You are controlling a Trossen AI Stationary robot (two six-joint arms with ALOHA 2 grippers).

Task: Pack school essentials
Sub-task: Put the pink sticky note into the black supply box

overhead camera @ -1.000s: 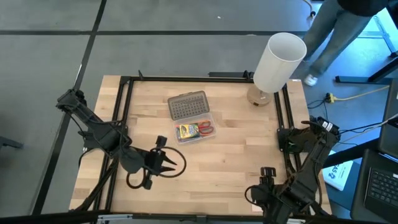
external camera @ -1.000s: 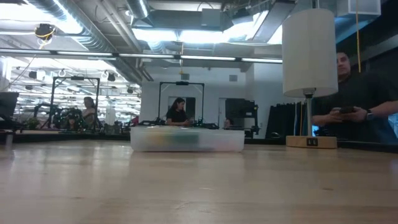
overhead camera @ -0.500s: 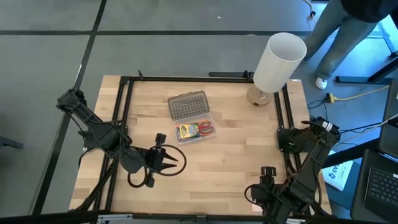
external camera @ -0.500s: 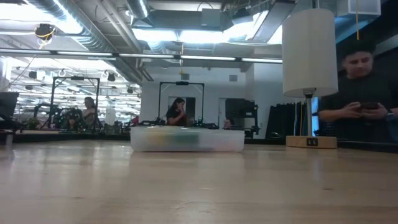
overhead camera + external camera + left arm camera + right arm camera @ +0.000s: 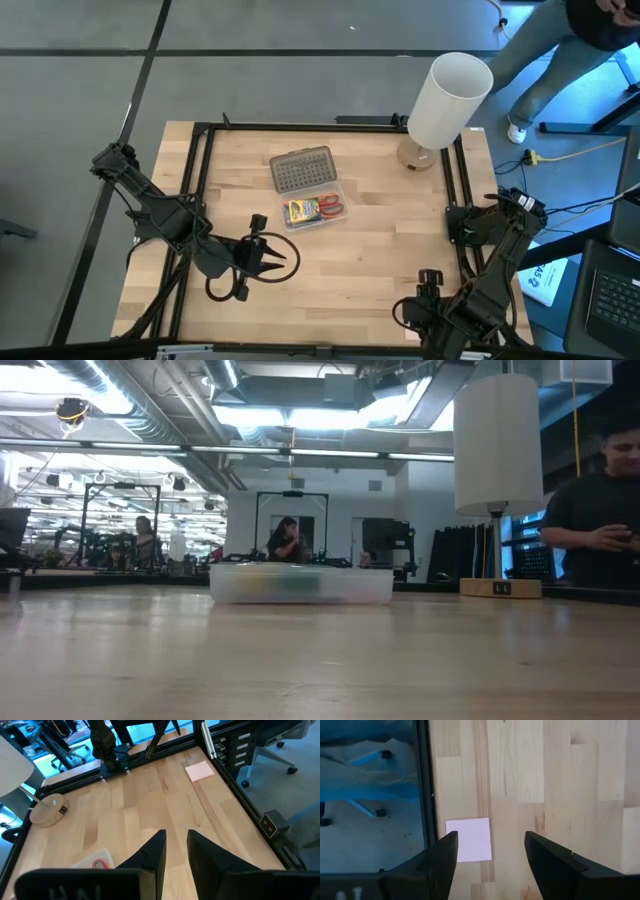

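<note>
A clear plastic case lies open at the table's middle. Its grey dotted lid (image 5: 302, 170) is on the far side. Its tray holds the green-and-yellow crayon box (image 5: 299, 211) and the red-handled scissors (image 5: 328, 208). My left gripper (image 5: 283, 258) hovers near-left of the case, fingers a narrow gap apart with nothing between them (image 5: 176, 834). The pink square pad (image 5: 468, 840) lies flat by the near rail, also in the left wrist view (image 5: 200, 771). My right gripper (image 5: 491, 836) stands open above the pad, pointing down. In the high view the right arm hides the pad.
A tall white cylinder lamp (image 5: 450, 98) on a round wooden base stands at the far right corner. Black frame rails (image 5: 300, 125) border the table. A person (image 5: 545, 60) stands beyond the far right corner. Bare wood lies between the case and the near edge.
</note>
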